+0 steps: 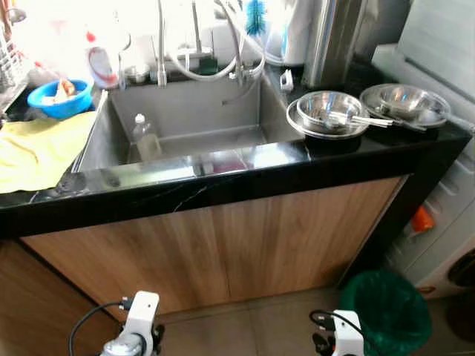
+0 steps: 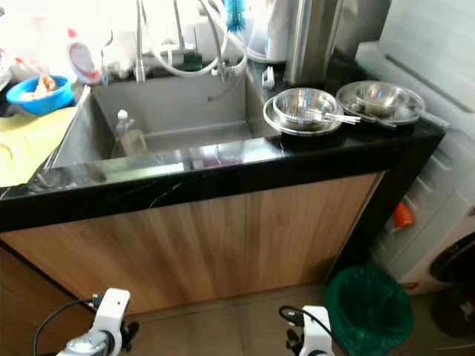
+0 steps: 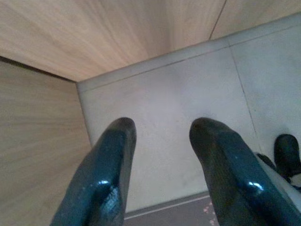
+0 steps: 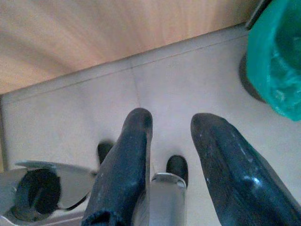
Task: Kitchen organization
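Hanging low with fingers apart and empty, the left hand and right hand sit well below the stainless steel bowls up on the desk; light, rigid and slippery, they seem best pinched by the rim.

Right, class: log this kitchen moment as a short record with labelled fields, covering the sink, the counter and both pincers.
sink: steel sink holding a clear bottle
counter right: two stacks of steel bowls
counter left: yellow cloth, blue bowl
floor: green-lined bin
left pincer: open, low over the floor by the cabinet
right pincer: open, low over the floor near the bin
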`<state>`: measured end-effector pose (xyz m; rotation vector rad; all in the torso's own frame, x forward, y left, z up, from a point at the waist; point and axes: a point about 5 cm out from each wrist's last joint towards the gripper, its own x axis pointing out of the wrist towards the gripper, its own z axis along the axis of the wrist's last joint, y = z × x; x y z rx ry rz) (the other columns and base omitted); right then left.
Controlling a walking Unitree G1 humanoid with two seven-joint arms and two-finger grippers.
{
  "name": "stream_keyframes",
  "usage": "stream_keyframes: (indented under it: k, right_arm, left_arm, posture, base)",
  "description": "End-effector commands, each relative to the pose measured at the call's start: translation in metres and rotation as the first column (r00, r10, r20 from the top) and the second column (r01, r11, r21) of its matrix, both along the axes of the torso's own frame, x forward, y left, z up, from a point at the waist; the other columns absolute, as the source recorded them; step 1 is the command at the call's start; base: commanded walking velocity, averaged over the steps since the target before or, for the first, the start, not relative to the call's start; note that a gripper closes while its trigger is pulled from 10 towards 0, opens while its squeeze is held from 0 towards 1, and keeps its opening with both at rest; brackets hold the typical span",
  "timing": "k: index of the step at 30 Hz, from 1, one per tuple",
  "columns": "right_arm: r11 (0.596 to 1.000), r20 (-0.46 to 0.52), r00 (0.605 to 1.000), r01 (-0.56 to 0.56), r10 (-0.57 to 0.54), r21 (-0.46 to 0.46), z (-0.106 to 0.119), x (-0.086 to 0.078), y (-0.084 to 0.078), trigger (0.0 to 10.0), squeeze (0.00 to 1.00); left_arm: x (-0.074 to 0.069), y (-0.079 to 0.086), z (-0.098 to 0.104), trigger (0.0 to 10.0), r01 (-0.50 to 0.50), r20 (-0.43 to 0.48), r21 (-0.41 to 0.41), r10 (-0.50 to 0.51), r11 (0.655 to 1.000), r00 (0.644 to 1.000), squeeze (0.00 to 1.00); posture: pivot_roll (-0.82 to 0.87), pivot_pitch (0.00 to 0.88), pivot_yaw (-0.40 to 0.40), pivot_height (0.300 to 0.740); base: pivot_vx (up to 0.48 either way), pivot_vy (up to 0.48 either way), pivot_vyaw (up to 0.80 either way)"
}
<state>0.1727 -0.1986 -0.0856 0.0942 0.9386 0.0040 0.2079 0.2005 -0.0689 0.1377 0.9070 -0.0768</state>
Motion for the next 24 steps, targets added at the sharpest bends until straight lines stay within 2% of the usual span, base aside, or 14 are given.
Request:
stream_keyframes:
  k: [1, 4, 8, 17, 24]
  right_arm:
    - [1.000, 0.017, 1.000, -0.018, 0.018, -0.004, 0.0014, 0.0042, 0.0046, 10.0, 0.00]
    - [0.999, 0.021, 0.999, -0.041, 0.042, -0.024, 0.0020, 0.0050, 0.0041, 10.0, 0.00]
    - [1.000, 0.016, 1.000, 0.004, -0.004, 0.000, 0.0010, 0.0035, 0.0041, 10.0, 0.00]
    - [1.000, 0.018, 1.000, 0.012, -0.012, -0.001, 0.0011, 0.0035, 0.0038, 10.0, 0.00]
    - [1.000, 0.024, 1.000, -0.016, 0.016, -0.022, 0.0018, 0.0045, 0.0033, 10.0, 0.00]
  left_arm:
    - [0.0077, 0.0028, 0.0051, 10.0, 0.019, 0.024, 0.024, -0.020, 1.000, 1.000, 0.00]
    - [0.0072, 0.0026, 0.0047, 10.0, 0.020, 0.022, 0.025, -0.020, 1.000, 1.000, 0.00]
    - [0.0068, 0.0023, 0.0044, 10.0, 0.020, 0.020, 0.025, -0.021, 0.999, 1.000, 0.00]
    - [0.0065, 0.0010, 0.0040, 10.0, 0.022, 0.019, 0.023, -0.023, 0.999, 1.000, 0.00]
    - [0.0056, 0.0006, 0.0033, 10.0, 0.022, 0.016, 0.025, -0.022, 0.999, 1.000, 0.00]
  posture:
    - [-0.09, 0.000, 0.065, 0.740]
    - [-0.09, 0.000, 0.065, 0.740]
    - [-0.09, 0.000, 0.065, 0.740]
    - [-0.10, 0.000, 0.064, 0.740]
    - [-0.10, 0.000, 0.063, 0.740]
  base:
    - [0.255, 0.000, 0.00]
    - [0.259, 0.000, 0.53]
    - [0.258, 0.000, 0.74]
    - [0.260, 0.000, 0.00]
    - [0.000, 0.000, 0.00]
